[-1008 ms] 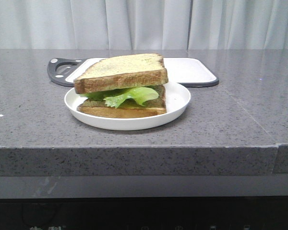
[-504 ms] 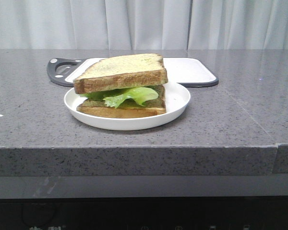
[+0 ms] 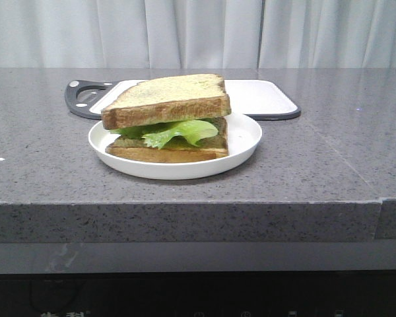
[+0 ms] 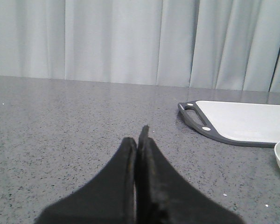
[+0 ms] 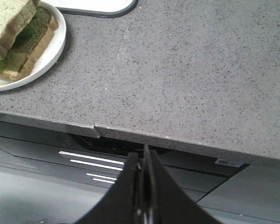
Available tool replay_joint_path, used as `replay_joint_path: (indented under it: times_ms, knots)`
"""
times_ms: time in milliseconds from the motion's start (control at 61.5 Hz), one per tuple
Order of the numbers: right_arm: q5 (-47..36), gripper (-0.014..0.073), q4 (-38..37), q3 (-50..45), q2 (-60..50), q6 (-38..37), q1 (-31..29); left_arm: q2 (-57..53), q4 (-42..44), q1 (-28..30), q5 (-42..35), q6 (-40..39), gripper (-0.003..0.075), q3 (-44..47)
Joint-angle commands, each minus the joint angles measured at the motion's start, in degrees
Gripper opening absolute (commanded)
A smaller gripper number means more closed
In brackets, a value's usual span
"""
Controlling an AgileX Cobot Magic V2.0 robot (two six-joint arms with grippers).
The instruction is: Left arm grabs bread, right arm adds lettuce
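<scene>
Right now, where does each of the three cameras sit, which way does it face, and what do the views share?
Front view: low, ahead of the counter, facing the curtain; shows the bread over the lettuce on the plate, cutting board behind; no arm visible.
Left wrist view: just above the counter, facing the curtain; shut left gripper in the foreground.
Right wrist view: above the counter's front edge, looking down; shut right gripper in the foreground.
Shared: all three show the cutting board and plate.

The bread (image 3: 165, 99) has a yellowish speckled face and brown crust; the lettuce (image 3: 178, 132) is bright green; the plate (image 3: 247, 135) is white; the counter (image 3: 330, 158) is speckled grey; the cutting board (image 3: 261, 96) looks white, dark-rimmed; the lower slice (image 3: 168, 153) seems paler golden.
</scene>
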State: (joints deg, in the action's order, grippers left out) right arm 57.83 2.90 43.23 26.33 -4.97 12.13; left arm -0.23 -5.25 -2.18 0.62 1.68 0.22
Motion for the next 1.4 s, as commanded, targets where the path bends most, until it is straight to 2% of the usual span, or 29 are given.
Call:
replay_joint_path:
  times_ms: [0,228,325,455,536,715,1073,1381]
  knots:
    - [-3.5,-0.0118,-0.4,1.6,0.3,0.2,-0.2,-1.1,-0.6,0.0,-4.9,-0.2,-0.002,0.3]
    - [-3.6,-0.0118,-0.5,1.6,0.3,0.3,-0.2,-1.1,-0.6,0.0,-4.9,-0.2,-0.002,0.3]
    - [-7.5,-0.0118,-4.2,-0.1,-1.1,0.8,-0.3,-1.1,-0.6,0.0,-4.9,-0.2,-0.002,0.3]
    - [-18.0,-0.0118,-4.4,-6.9,-5.5,1.0,-2.3,-1.0,-0.6,0.0,-4.9,-0.2,-0.002,0.3]
    - [-27.6,-0.0118,-4.0,-14.5,-10.1,1.0,-4.8,-1.0,-0.6,0.0,-4.9,-0.2,-0.002,0.3]
    - [-42.5,-0.0118,-4.0,-28.5,-18.7,1.0,-8.1,-1.0,-0.6,0.0,-4.9,-0.2,-0.002,0.3]
    - [-58.5,-0.0118,-3.9,-44.8,-28.1,0.9,-10.9,-1.0,-0.6,0.0,-4.9,-0.2,-0.002,0.3]
    - [-57.8,-0.0118,-3.9,-44.6,-28.1,0.9,-10.9,-1.0,-0.6,0.0,-4.9,-0.2,-0.002,0.3]
